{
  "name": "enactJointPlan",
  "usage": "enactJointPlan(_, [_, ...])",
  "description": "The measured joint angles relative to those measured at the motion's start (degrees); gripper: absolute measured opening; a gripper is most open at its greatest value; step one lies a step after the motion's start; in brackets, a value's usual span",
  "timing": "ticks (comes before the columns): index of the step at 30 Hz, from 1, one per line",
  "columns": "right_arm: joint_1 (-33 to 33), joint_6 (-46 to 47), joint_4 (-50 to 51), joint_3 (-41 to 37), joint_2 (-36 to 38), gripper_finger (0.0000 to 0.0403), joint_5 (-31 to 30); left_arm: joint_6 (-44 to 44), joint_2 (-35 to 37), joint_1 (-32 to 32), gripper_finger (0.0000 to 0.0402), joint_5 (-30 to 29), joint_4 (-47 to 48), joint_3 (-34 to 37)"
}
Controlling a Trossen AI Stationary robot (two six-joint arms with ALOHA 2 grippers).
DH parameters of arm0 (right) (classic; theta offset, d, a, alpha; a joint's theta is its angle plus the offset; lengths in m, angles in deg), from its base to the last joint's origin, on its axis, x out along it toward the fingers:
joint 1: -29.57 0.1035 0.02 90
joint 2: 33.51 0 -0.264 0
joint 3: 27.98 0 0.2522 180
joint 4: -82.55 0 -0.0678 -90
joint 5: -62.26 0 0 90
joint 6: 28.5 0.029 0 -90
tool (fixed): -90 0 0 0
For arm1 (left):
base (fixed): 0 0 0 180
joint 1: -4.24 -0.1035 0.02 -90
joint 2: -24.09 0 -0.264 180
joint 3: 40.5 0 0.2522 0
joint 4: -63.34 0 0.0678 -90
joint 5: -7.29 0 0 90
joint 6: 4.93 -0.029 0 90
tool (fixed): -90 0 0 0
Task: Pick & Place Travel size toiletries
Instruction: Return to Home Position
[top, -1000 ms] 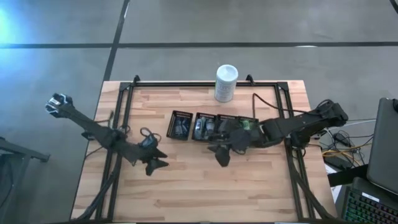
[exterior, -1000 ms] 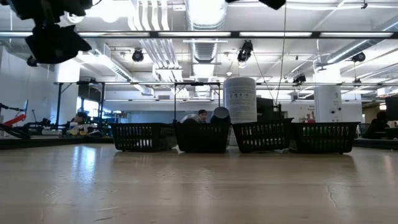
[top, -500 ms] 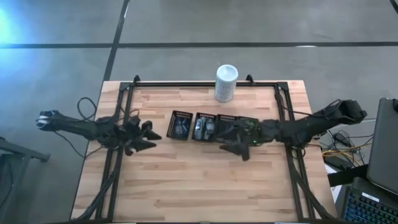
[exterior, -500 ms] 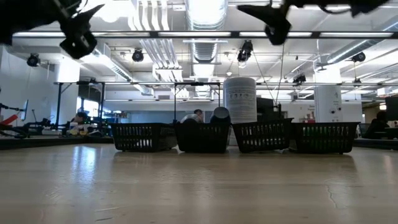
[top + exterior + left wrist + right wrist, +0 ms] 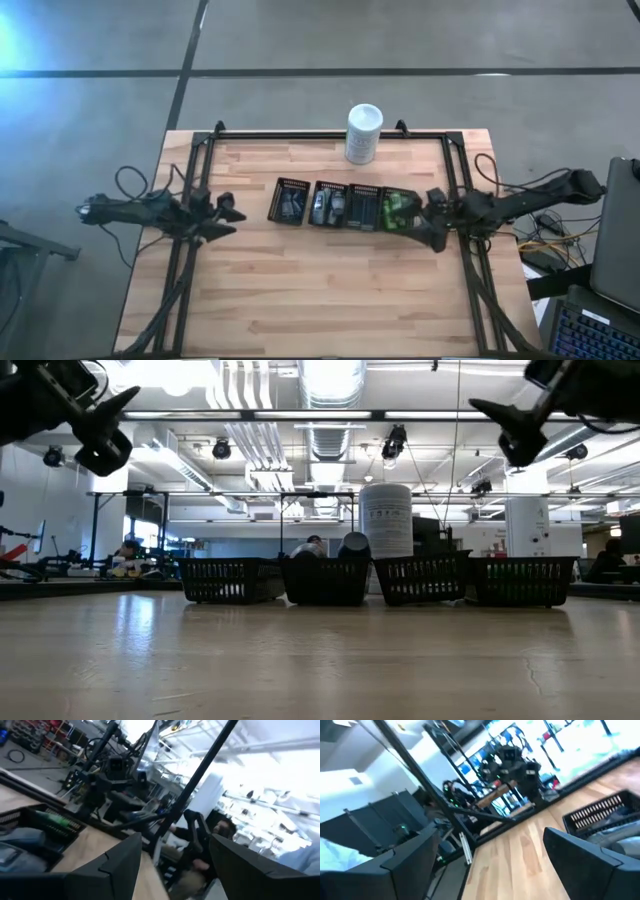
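Now that both arms have drawn back from the middle, the left gripper (image 5: 224,211) hangs over the table's (image 5: 300,300) left edge and the right gripper (image 5: 433,222) just beside the bins (image 5: 291,182), both spread and empty. The toiletries (image 5: 335,204) lie in those bins; sorting looks finished.
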Motion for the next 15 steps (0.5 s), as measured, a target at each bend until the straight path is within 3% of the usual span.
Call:
enactJointPlan(3, [0.07,-1.74,-0.07,-3.23,6.28,0.0359,0.04,-3.22,3.33,0.0,0.0239,-0.04,4.38,-0.17])
enactJointPlan(9, [0.04,-5.61,0.06,-9.28,17.49,0.0352,-1.24,-5.39,3.16,-0.07,0.0239,-2.33,6.79,-0.09])
enactJointPlan(15, [0.0,-6.63,8.61,-9.65,26.13,0.0334,-1.68,-5.09,3.21,-0.07,0.0239,-5.91,10.91,0.02])
